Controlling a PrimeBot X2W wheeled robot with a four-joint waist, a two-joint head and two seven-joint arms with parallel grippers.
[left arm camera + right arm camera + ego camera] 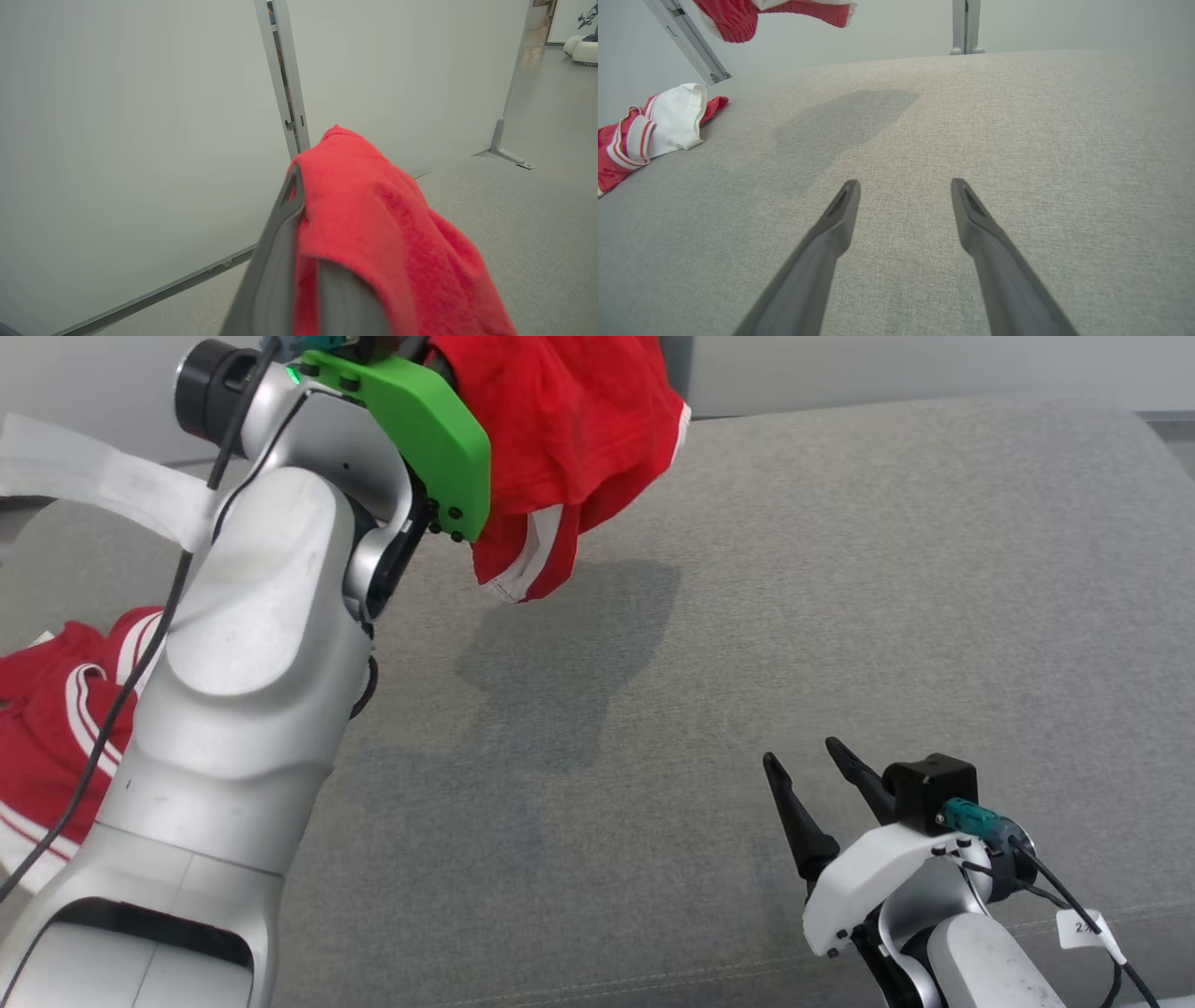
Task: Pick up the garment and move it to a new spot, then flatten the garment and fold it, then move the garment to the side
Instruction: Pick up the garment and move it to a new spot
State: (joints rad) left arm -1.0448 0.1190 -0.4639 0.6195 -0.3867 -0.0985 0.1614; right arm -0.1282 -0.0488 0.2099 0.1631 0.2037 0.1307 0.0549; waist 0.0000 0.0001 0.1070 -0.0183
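A: State of left hand (303, 196)?
B: Pressed together, pinching the red garment (373, 224). In the left wrist view the cloth drapes over one finger and runs down to the lower right of frame. Pale wall panels (140, 116) behind.
A: And in the head view?
B: The red garment (560, 439) is top centre, hanging off the raised left arm just beside the green wrist cover (420, 429), clear of the grey surface (840, 569). White-trimmed hem is lowest. Its shadow (560, 653) lies on the surface below.
A: And right hand (803, 753)?
B: Lower right, fingers spread wide, low over the surface, well apart from the cloth.
A: Anything else?
B: A second red-and-white garment (56, 728), crumpled on the surface at the left edge, partly behind the left arm.
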